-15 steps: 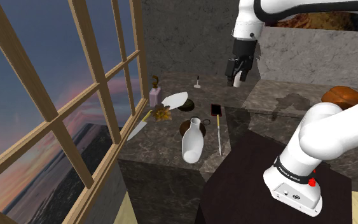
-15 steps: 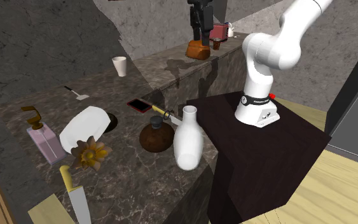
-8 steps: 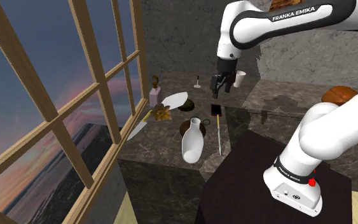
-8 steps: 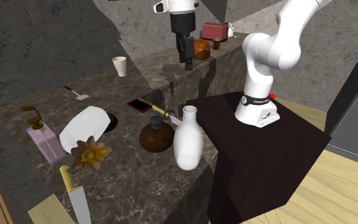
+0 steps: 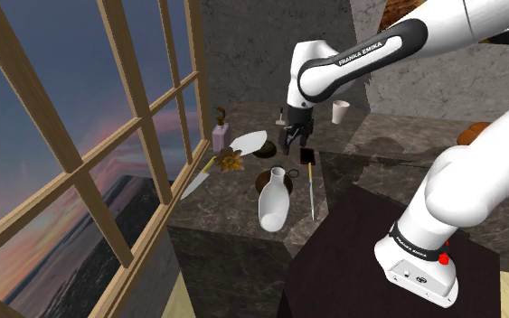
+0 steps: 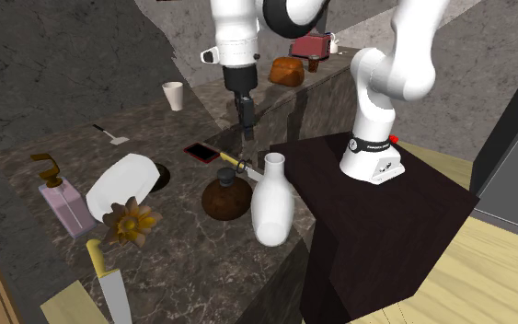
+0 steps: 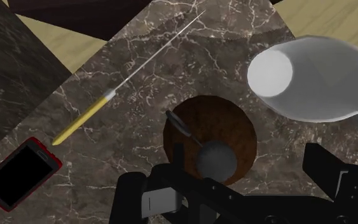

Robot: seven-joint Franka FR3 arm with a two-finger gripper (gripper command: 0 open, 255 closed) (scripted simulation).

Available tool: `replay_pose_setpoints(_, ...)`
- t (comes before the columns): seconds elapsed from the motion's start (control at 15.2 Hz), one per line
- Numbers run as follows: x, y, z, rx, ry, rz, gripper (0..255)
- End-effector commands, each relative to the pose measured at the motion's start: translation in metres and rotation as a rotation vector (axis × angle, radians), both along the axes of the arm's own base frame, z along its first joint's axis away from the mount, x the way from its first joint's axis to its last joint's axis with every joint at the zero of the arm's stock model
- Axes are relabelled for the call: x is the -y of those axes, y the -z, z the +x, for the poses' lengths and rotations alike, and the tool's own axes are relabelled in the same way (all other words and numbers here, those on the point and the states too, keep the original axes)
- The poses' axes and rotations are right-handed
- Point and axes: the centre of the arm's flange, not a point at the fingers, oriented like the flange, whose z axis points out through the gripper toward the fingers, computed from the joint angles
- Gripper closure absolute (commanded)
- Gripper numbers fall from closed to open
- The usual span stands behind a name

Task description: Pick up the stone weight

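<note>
The arm has swung down and toward the shoulder view's left, carrying the hand [image 5: 294,147] away from the white cup [image 5: 339,112]. It now hangs low over the dark marble surface [image 5: 230,212], near the red phone [image 5: 307,156]. Its fingers stand apart, gripping nothing. The weight [image 7: 210,137], a brown round lump with a grey knob, sits on the surface in line with the hand, just beside the white vase [image 7: 317,79] and near the yellow-handled knife [image 7: 85,118].

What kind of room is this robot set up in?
Most likely a home kitchen: a long dark marble counter with a red toaster and a brown loaf of bread at its far end, and a yellow-handled knife lying on it.
</note>
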Motion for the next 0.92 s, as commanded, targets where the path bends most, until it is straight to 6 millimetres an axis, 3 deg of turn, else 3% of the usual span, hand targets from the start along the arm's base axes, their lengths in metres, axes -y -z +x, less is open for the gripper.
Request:
replay_pose_setpoints(0.0, 0.001, 0.024, 0.014, 0.005, 0.001, -0.001, 0)
replay_pose_setpoints(0.4, 0.000, 0.082, 0.055, 0.015, 0.002, -0.005, 0)
replay_pose_setpoints(0.86, 0.000, 0.119, 0.055, 0.015, 0.002, -0.005, 0)
